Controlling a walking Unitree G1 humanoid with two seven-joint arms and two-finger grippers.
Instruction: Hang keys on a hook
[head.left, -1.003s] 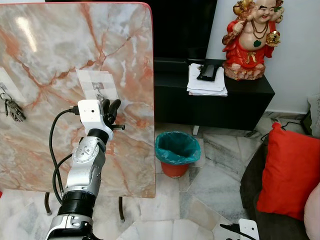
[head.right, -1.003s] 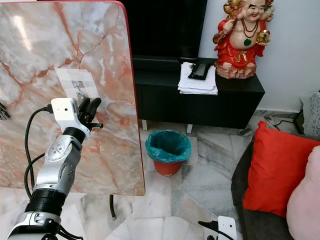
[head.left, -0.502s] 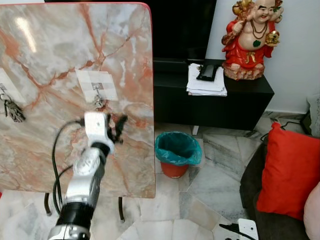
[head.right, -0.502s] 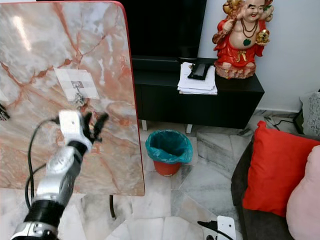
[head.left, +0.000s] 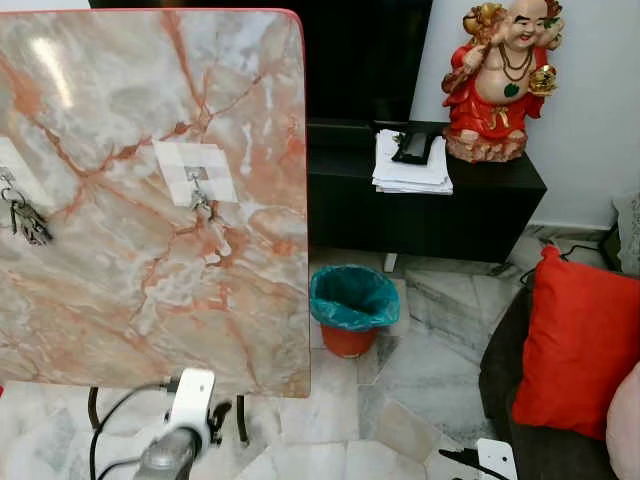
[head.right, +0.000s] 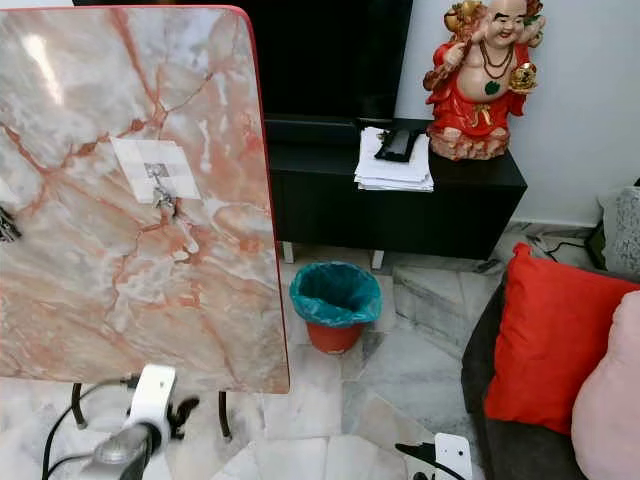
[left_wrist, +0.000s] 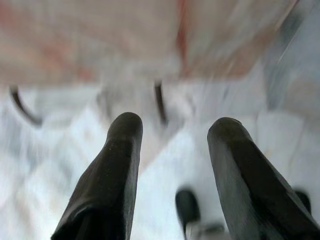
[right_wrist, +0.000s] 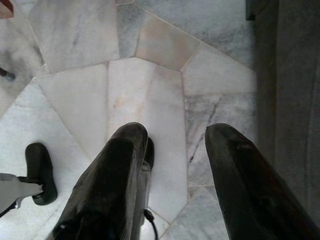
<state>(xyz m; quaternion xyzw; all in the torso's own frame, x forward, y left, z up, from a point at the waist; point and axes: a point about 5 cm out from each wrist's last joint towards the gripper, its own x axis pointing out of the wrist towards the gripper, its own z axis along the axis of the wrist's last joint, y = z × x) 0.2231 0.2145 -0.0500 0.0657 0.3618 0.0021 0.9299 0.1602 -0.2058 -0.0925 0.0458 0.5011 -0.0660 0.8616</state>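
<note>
A small set of keys (head.left: 201, 198) hangs from a metal hook on a white patch (head.left: 195, 168), stuck to the upright marble board (head.left: 140, 280). A second bunch of keys (head.left: 27, 224) hangs at the board's left edge. My left gripper (head.left: 216, 414) is low, below the board's bottom edge and well under the keys. The blurred left wrist view shows it open (left_wrist: 175, 122) with nothing between its fingers (left_wrist: 122, 150). My right gripper (right_wrist: 175, 131) hangs open over the floor tiles, at the bottom right of the eye views (head.left: 458, 458).
An orange bin with a teal liner (head.left: 352, 305) stands on the marble floor right of the board. Behind it is a black cabinet (head.left: 440, 205) with papers (head.left: 410, 165) and a red statue (head.left: 497, 80). A red cushion (head.left: 580, 345) lies on the sofa at right.
My left arm has dropped from the hook to below the board's bottom edge. The keys stay hanging on the hook. The right arm has not moved.
</note>
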